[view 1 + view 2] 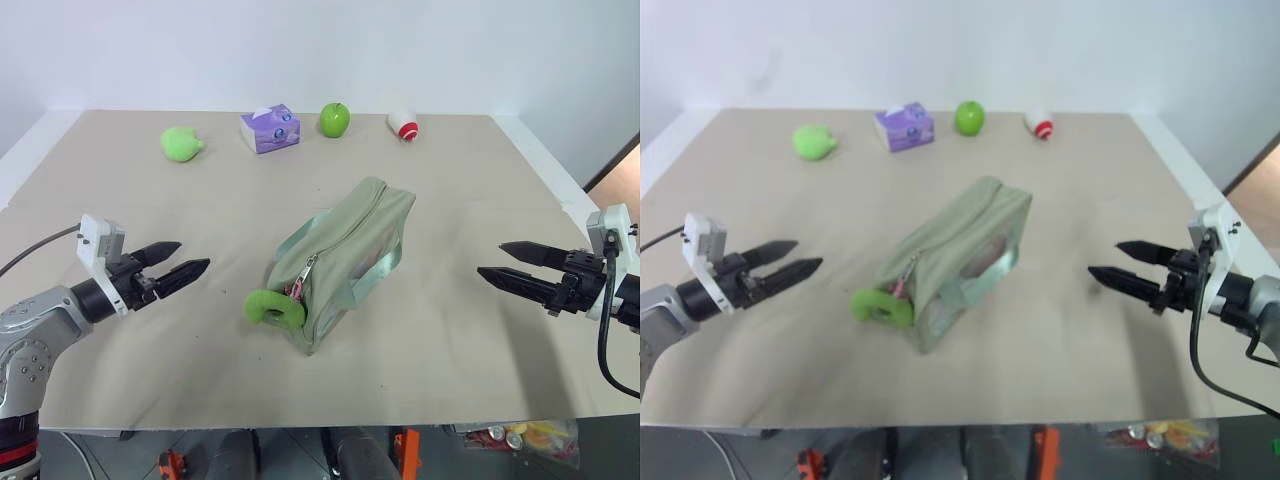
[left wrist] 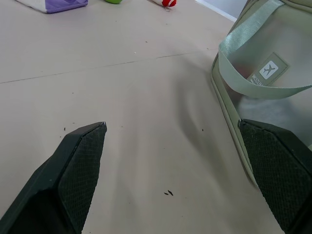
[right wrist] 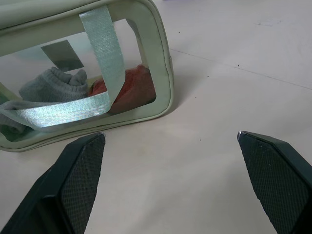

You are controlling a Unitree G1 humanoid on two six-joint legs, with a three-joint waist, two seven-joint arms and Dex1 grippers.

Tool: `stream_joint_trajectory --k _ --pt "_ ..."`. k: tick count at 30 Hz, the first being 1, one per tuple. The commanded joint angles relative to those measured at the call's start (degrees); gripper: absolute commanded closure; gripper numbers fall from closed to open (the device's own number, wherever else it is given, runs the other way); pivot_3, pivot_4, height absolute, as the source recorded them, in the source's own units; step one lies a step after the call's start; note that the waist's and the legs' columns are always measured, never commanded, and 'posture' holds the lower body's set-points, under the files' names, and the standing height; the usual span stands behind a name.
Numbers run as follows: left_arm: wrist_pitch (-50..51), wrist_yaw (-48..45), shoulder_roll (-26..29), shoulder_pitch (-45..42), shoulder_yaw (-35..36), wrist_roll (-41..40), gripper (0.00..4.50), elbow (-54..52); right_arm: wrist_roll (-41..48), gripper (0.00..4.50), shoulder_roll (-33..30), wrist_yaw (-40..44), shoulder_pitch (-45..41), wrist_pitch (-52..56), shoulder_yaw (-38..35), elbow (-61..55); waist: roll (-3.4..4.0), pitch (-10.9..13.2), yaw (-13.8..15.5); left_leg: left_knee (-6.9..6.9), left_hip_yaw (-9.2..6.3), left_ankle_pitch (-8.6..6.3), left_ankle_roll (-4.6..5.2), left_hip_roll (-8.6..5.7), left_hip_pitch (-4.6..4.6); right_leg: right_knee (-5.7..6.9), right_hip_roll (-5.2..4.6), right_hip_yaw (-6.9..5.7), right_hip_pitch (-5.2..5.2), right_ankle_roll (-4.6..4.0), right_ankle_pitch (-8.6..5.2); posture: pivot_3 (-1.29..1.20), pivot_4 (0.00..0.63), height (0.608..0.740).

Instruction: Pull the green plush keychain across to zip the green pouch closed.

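Along the far edge of the beige table stood a row of bystanders, well apart from the work: a loose light-green plush toy at the robot's left, then a purple tissue pack, a shiny green apple and a small red-and-white object whose kind could not be told. None of them lay between the grippers and the green pouch, which sat near the middle of the table, angled with one end toward the near left and the other toward the far right, its zipper running along the top ridge. The green plush keychain hung above the table at the pouch's near end, touching it and hanging from the zipper pull by a short pink link. Through the clear side panel, the right wrist view showed a grey bundle of fabric and something red-orange inside, crossed by the light green strap handles. The left gripper hovered to the left of the pouch, fingers spread wide and holding nothing, with bare table between it and the keychain. The right gripper hovered on the opposite side, likewise spread wide and empty, pointing toward the pouch's clear side from well apart.
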Motion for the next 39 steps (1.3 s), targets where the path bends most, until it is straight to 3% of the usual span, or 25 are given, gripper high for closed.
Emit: stream_joint_trajectory --k 1,11,15,21,31,39 --pt "0.0 -2.5 2.8 -2.5 0.3 -0.9 0.03 0.1 -0.6 0.00 -2.0 1.0 -2.8 -2.0 -0.8 -0.6 0.00 0.0 0.0 0.00 0.00 0.00 0.00 0.00 0.00 0.00 0.00 0.00 0.00 0.00 0.00 0.00 0.150 0.740" --pt "2.4 -11.2 8.0 -16.4 -4.0 -3.8 0.03 2.0 -5.0 0.00 -9.7 13.9 -26.2 -7.2 14.3 0.4 0.17 0.1 -0.1 0.18 0.38 0.02 0.02 0.13 -0.17 0.02 -0.01 0.11 -0.35 0.01 0.26 0.00 0.150 0.740" --pt "2.9 -16.4 9.9 -18.1 -6.0 -5.1 0.03 0.1 -7.9 0.00 -8.6 20.9 -37.0 -9.9 22.7 0.1 0.24 0.1 -0.2 0.05 0.46 0.01 0.02 0.15 -0.30 0.11 0.00 0.15 -0.62 0.01 0.29 0.00 0.150 0.740" --pt "0.4 -18.6 9.1 -22.9 -8.7 -4.3 0.03 -0.6 -13.6 0.00 -2.0 31.9 -51.7 -15.3 35.2 0.6 0.26 0.1 -0.1 -0.04 0.44 0.01 0.01 0.19 -0.29 0.14 0.04 0.09 -0.66 -0.01 0.28 0.00 0.150 0.740" --pt "0.1 -19.0 7.5 -24.2 -9.3 -6.0 0.03 -3.2 -17.2 0.00 0.2 34.2 -59.0 -28.9 51.9 8.5 0.27 0.1 0.0 0.15 0.40 0.01 0.01 0.17 -0.41 0.26 0.03 0.09 -0.69 0.05 0.31 0.00 0.150 0.740" --pt "0.8 -16.2 6.1 -24.0 -8.0 -8.7 0.03 -4.2 -26.3 0.00 7.9 34.2 -62.1 -40.0 55.9 20.8 0.27 0.1 -0.1 0.52 0.33 0.01 0.01 0.19 -0.33 0.82 0.12 0.07 -0.73 0.02 0.30 0.00 0.150 0.740"
